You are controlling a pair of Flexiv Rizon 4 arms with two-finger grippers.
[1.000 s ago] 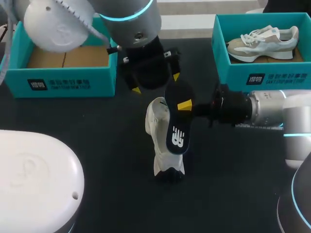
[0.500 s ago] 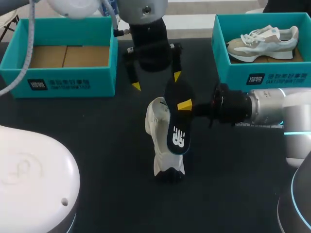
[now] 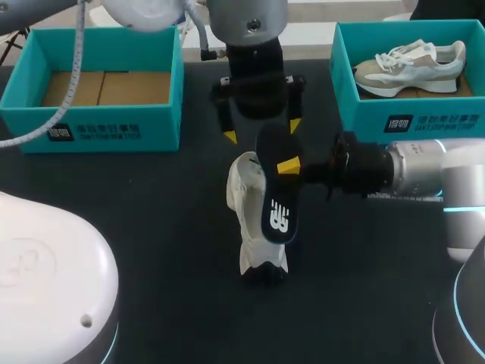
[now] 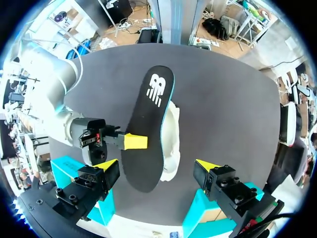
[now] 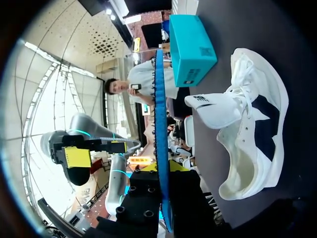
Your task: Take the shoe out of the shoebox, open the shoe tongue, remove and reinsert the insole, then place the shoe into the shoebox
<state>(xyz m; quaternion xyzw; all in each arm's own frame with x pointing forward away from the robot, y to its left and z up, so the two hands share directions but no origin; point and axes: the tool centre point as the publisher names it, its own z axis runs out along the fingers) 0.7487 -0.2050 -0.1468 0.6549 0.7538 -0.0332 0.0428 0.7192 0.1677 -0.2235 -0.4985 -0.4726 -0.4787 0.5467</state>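
At centre frame, right tool [image 3: 287, 165] pinches the insole [image 3: 277, 201] over the shoe [image 3: 246, 227]; thin grip, it could twist loose. Left tool [image 3: 261, 130] hangs spread above.

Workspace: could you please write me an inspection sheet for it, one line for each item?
Surface: black table.
Job's things: shoe lying mid-table, tongue lifted; insole out, held above it; left box empty.
Clutter: right box holding a second shoe.
Tools: right tool shut on insole; left tool open, holding nothing, beyond the insole's far end.
Cables: cable hangs across left box.
Surroundings: person holding a phone; shelves and equipment around.
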